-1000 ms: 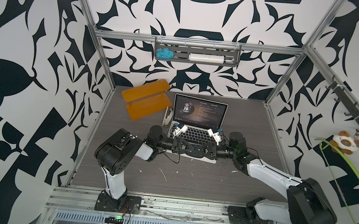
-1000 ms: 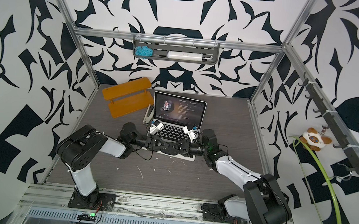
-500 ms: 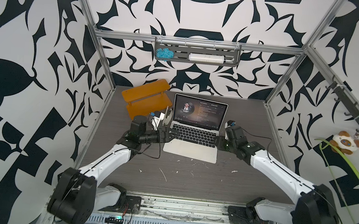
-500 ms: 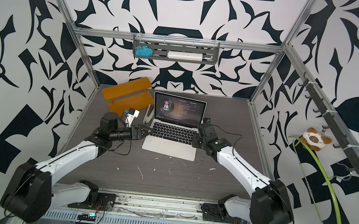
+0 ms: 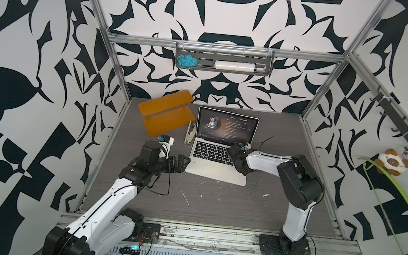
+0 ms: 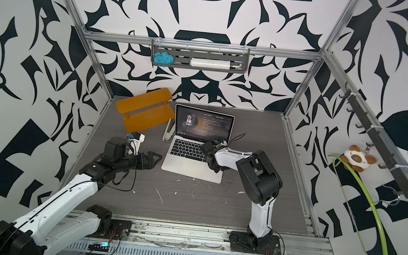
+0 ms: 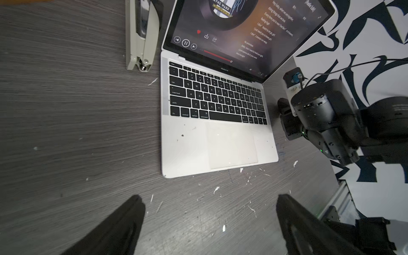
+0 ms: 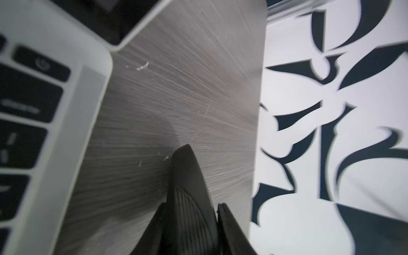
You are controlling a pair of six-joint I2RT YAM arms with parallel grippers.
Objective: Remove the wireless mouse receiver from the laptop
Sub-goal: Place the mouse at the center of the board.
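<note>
The laptop [image 5: 215, 165] stands open on the grey table, its screen showing a dark music player [image 7: 231, 33]. I cannot see the wireless mouse receiver in any view. My left gripper [image 5: 185, 163] [image 6: 156, 160] [image 7: 210, 198] is wide open and empty, just off the laptop's front left corner. My right gripper [image 5: 243, 169] [image 6: 217, 167] [image 8: 207, 183] hangs at the laptop's right edge beside the keyboard. Its fingers [image 8: 187, 176] stand a little apart over bare table, with a black, ribbed thing held between them. It hides part of that edge.
A grey stapler [image 5: 189, 134] [image 7: 141, 37] lies just left of the screen. An orange two-tier shelf [image 5: 165, 113] stands behind it. A rack [image 5: 223, 64] hangs on the back wall. White flecks dot the table in front.
Both arms have left their folded pose in front of the laptop. The left gripper has opened wide and drawn back to the front left corner. The right gripper now sits at the right edge.
</note>
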